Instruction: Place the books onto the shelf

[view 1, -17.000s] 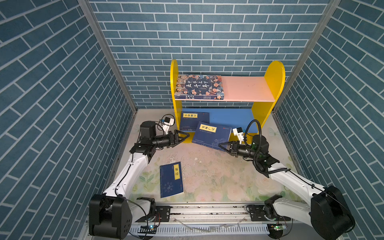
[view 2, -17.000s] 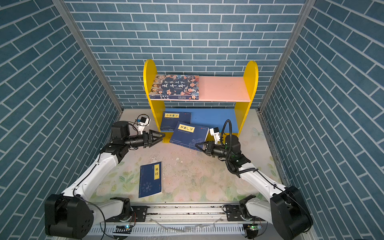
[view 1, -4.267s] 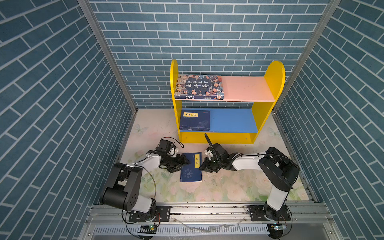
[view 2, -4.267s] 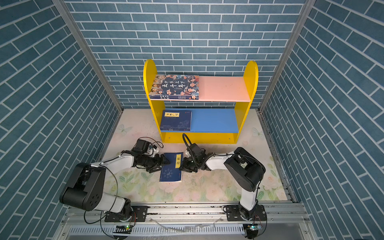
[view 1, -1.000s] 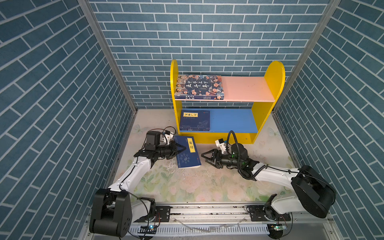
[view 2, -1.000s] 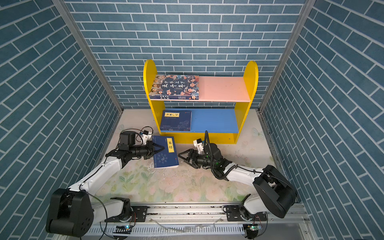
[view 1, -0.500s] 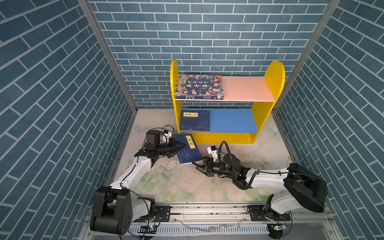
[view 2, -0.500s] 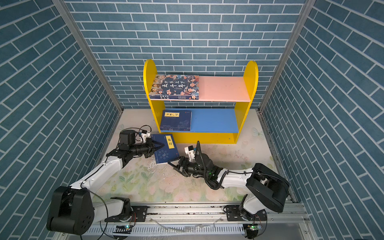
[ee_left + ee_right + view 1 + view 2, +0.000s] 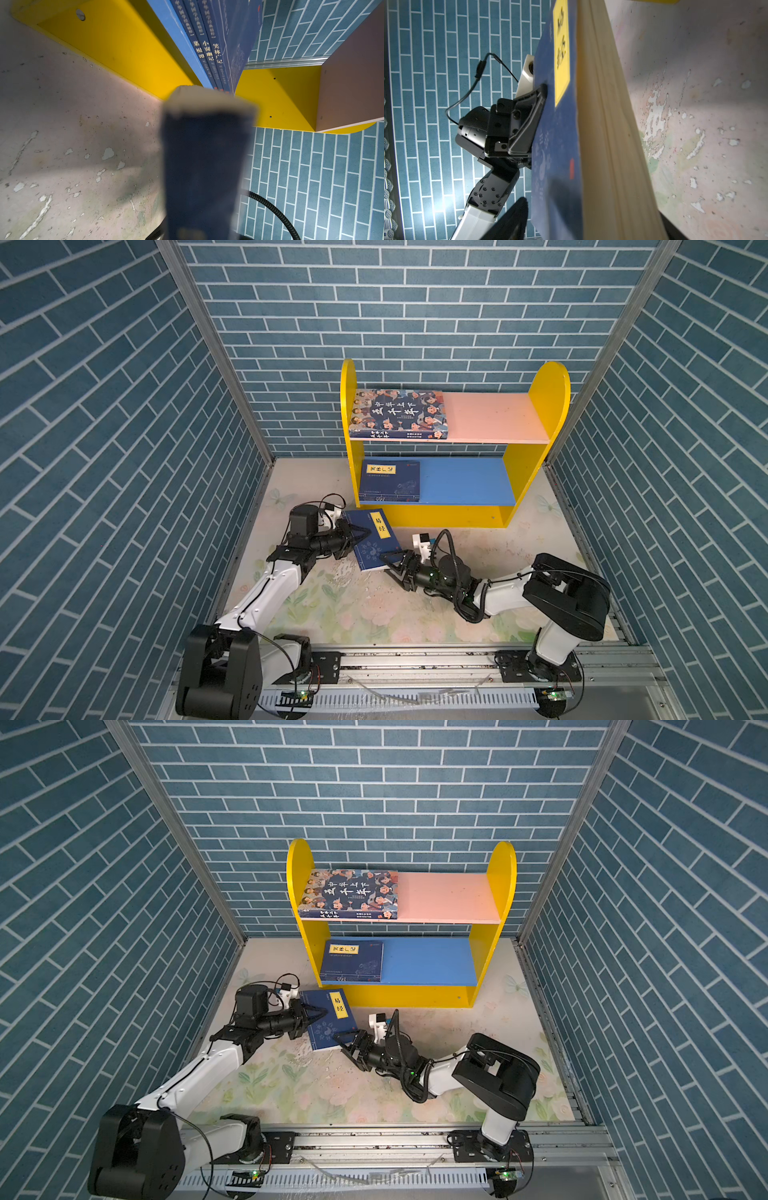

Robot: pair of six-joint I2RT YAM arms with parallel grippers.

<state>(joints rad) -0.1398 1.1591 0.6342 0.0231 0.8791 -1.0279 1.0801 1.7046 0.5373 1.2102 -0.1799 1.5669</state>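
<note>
Holding book [image 9: 376, 549] by one long edge, left end effector [image 9: 361, 536] clamped shut, tilted above table [image 9: 457, 614] before shelf [image 9: 536, 472]. Right end effector [image 9: 390, 564] gapes around its near corner. Light, floppy paperback, I reckon; support the free edge.

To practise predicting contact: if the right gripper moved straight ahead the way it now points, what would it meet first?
The navy book held by the left gripper. Its near edge appears to lie between the open jaws of the right gripper, though depth is hard to judge.
</note>
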